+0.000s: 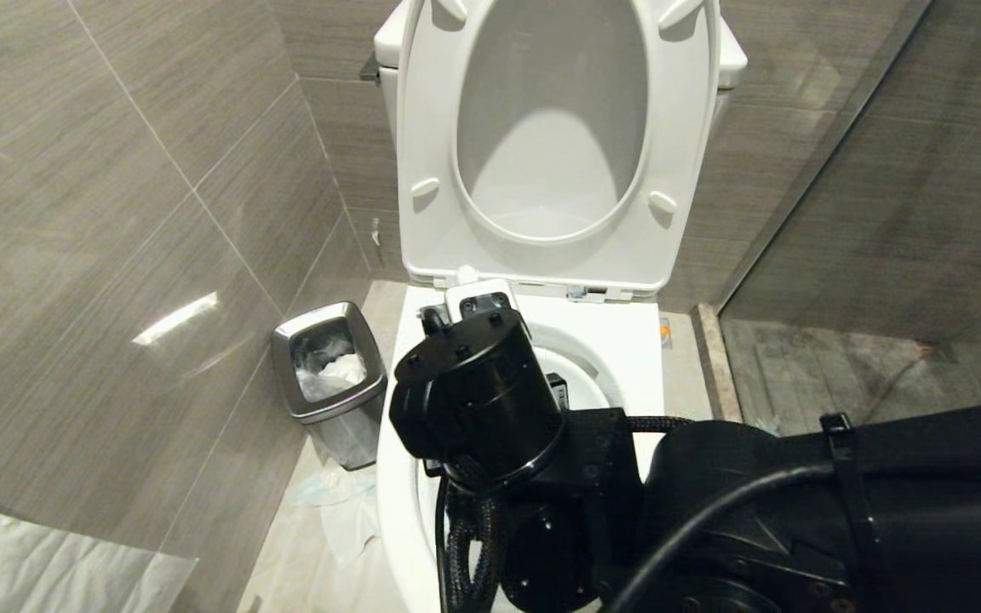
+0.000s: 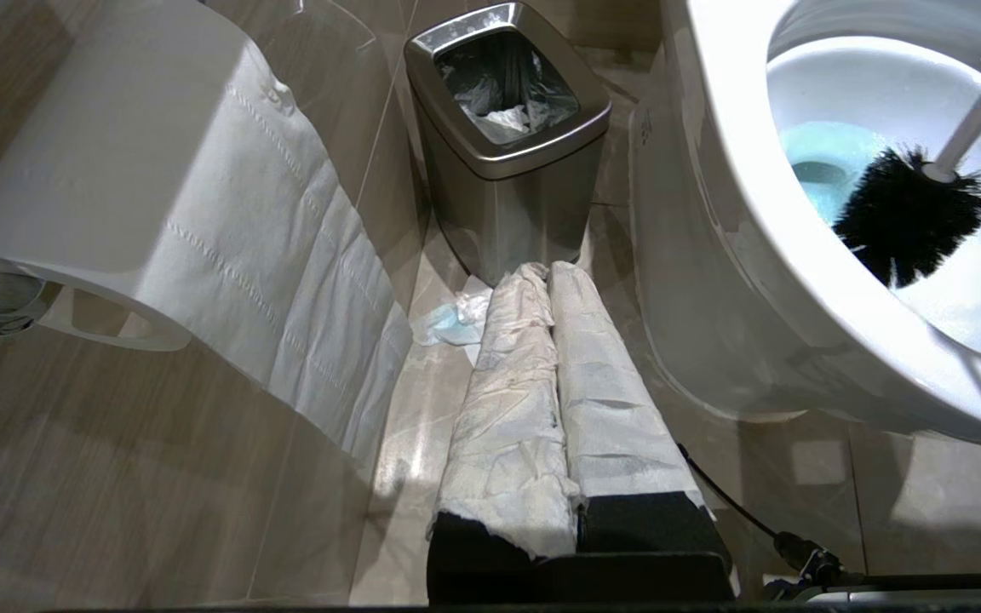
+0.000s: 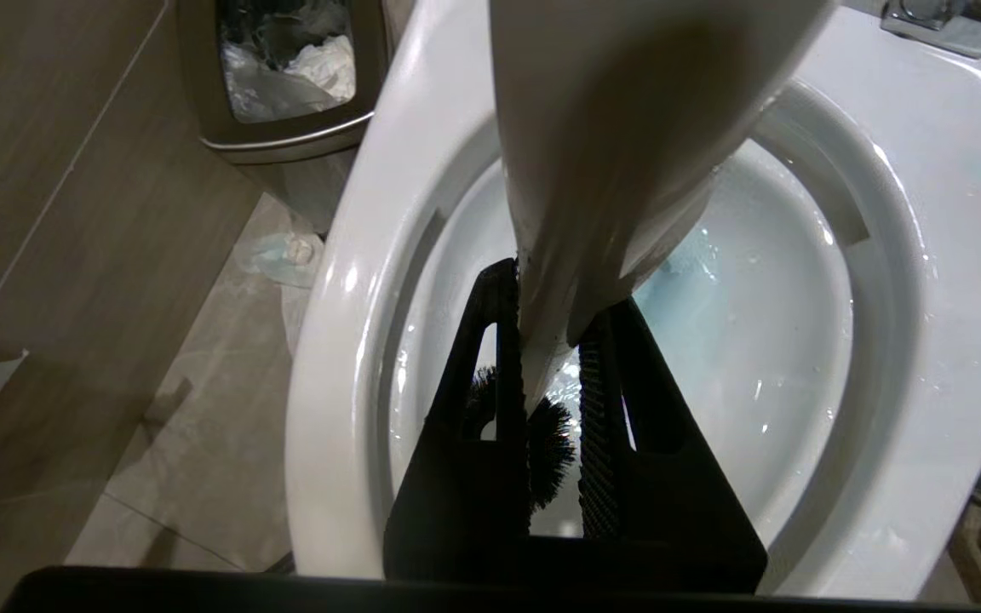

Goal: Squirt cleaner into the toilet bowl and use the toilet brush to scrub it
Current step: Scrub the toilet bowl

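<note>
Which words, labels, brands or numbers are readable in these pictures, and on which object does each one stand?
None can be read.
Toilet bowl: faint raised marks on its outer side, too blurred to read.
Steel waste bin, paper roll, toilet brush: no text visible.

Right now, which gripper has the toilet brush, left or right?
The right gripper, shut on the toilet brush handle over the toilet bowl. The paper-wrapped left gripper hangs shut and empty beside the bowl, near the waste bin.

Head view high above toilet bowl point(image 1: 533, 340), both wrist views closer, seemingly angled down, sharing its basin
</note>
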Tool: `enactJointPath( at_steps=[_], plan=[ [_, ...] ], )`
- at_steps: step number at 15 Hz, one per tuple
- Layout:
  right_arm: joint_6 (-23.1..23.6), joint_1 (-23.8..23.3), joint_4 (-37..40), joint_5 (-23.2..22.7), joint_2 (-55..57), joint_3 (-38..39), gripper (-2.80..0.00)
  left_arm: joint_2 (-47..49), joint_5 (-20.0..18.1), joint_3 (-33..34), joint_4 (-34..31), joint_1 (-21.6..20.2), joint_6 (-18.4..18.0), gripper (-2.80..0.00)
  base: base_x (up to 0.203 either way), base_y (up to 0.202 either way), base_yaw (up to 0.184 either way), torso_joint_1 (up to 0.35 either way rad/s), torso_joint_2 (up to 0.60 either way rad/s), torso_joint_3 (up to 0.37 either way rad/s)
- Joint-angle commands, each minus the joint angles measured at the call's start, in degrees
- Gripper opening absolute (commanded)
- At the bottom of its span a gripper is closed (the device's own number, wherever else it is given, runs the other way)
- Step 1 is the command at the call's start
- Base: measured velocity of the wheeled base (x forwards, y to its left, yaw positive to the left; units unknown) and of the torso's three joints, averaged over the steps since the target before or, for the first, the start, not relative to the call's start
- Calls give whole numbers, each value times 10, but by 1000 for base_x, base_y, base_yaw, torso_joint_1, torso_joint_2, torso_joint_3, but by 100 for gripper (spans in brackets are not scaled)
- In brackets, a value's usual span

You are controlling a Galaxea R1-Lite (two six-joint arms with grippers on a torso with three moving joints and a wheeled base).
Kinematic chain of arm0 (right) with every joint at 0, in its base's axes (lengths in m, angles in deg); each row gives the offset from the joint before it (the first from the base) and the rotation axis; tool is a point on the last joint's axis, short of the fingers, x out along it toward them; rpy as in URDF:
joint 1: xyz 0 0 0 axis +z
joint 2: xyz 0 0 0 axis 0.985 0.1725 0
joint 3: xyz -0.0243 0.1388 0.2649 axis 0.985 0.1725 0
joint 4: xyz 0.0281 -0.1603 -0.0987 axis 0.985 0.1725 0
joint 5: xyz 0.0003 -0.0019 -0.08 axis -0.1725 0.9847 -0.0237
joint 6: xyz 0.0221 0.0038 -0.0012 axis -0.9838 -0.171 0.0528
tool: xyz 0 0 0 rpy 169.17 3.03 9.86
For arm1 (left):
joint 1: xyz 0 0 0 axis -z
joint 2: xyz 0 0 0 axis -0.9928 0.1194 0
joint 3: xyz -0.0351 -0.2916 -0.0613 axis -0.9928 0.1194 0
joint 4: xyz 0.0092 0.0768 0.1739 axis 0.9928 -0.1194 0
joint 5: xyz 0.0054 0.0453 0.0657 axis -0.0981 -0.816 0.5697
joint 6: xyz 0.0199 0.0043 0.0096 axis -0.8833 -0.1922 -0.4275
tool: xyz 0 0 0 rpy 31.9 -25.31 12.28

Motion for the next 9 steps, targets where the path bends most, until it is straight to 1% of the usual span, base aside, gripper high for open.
enactJointPath(
  at_steps=[1, 5, 9],
  plan=[
    [-1, 1, 6, 3, 37, -38, -280, 0, 0, 0, 1, 0, 0, -280, 0, 0, 0, 0, 0, 0],
    [-1, -3, 11, 3, 67, -67, -280, 0, 0, 0, 1, 0, 0, -280, 0, 0, 0, 0, 0, 0],
    [0, -28, 11, 3, 92, -96, -280, 0, 0, 0, 1, -1, 0, -280, 0, 0, 0, 0, 0, 0]
  ],
)
